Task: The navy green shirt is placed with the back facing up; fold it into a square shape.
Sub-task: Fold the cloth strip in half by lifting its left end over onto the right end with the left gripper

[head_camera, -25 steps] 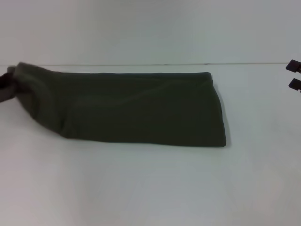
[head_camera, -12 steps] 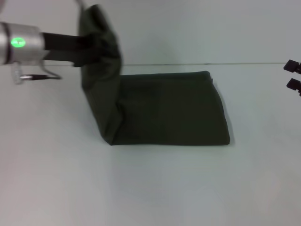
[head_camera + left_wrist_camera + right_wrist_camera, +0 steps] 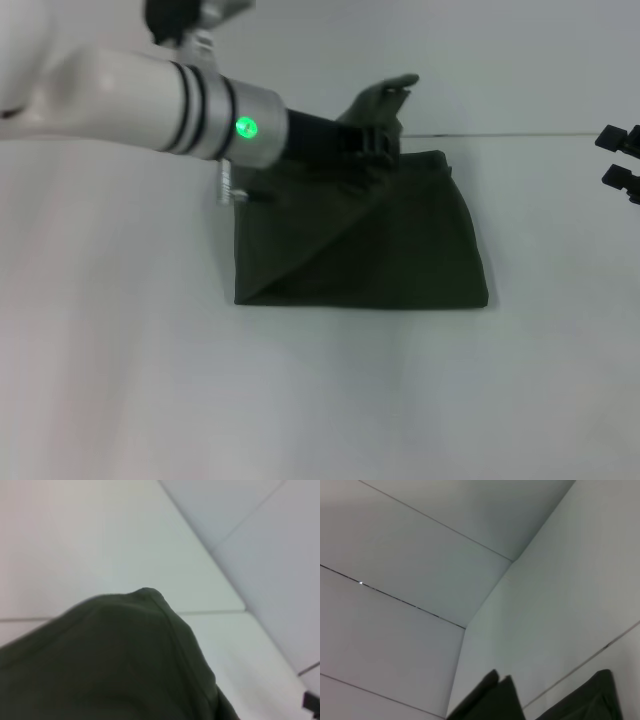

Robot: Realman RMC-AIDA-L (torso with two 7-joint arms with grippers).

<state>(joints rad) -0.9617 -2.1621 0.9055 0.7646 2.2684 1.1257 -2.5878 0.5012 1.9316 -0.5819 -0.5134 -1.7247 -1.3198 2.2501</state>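
The navy green shirt (image 3: pixel 380 250) lies near the middle of the counter (image 3: pixel 320 400), already narrowed to a compact block, with 1 end lifted and draped diagonally across the rest. It looks soft, light and limp, so it will sag and crease wherever unsupported; a corner or hem edge seems the sensible hold. The left gripper (image 3: pixel 385 130) hangs above the far edge, clamped on that raised end. The right gripper (image 3: pixel 620 165) sits parked at the counter's right edge, jaws apart.
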